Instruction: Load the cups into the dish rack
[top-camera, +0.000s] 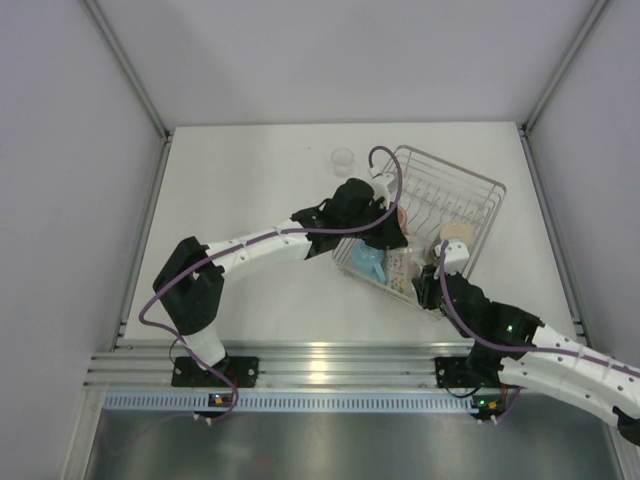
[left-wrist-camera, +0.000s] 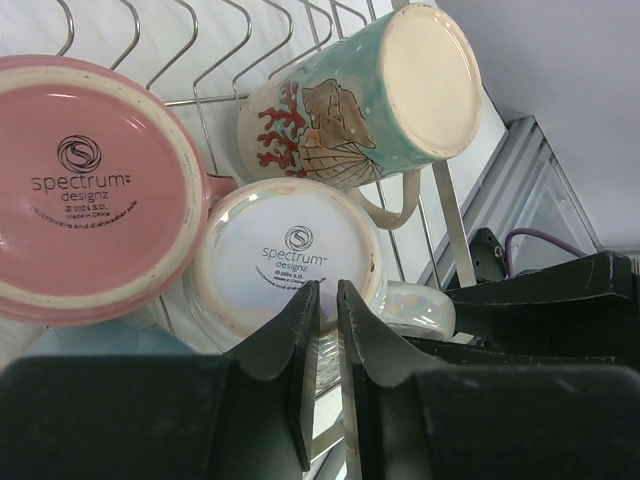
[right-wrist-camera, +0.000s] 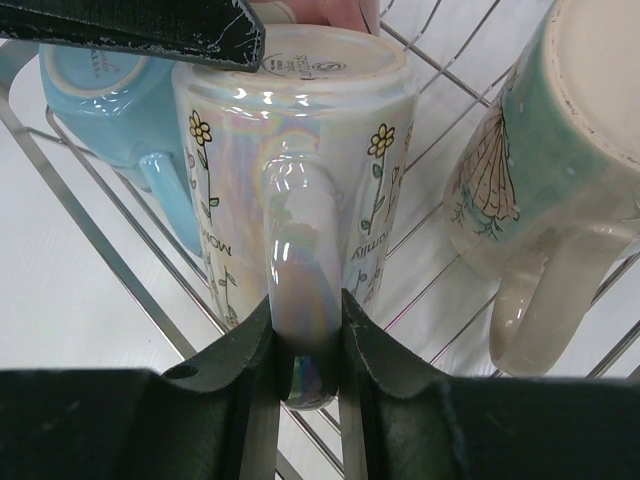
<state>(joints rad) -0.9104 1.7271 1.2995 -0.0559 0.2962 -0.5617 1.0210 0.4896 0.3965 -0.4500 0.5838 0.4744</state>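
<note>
Mugs fill the near end of the dish rack (top-camera: 489, 186), which sits aslant on the right half of the table (top-camera: 250, 200). The flowered pearly mug (right-wrist-camera: 300, 150) leans tipped over, its stamped base towards the left wrist camera. Its handle faces the right wrist camera, and the right gripper (right-wrist-camera: 305, 325) is clamped on that handle, one finger on each side.

The left gripper (left-wrist-camera: 328, 300) hangs over the same mug's base with its fingers drawn almost together, only a thin slit between them. Whether anything is pinched there cannot be made out.

Beside the flowered mug, the pink mug (left-wrist-camera: 85, 180) is also tipped over, with its base towards the left wrist camera and its left side cut off by the frame. The teal seahorse mug (left-wrist-camera: 360, 110) leans with its base tipped up and its handle hanging low. A light blue mug (right-wrist-camera: 110, 90) is partly hidden behind the flowered one.

From above, the arms cover only parts of the cups. A clear glass (top-camera: 343, 158) stands on the table just outside the rack's far left corner.
</note>
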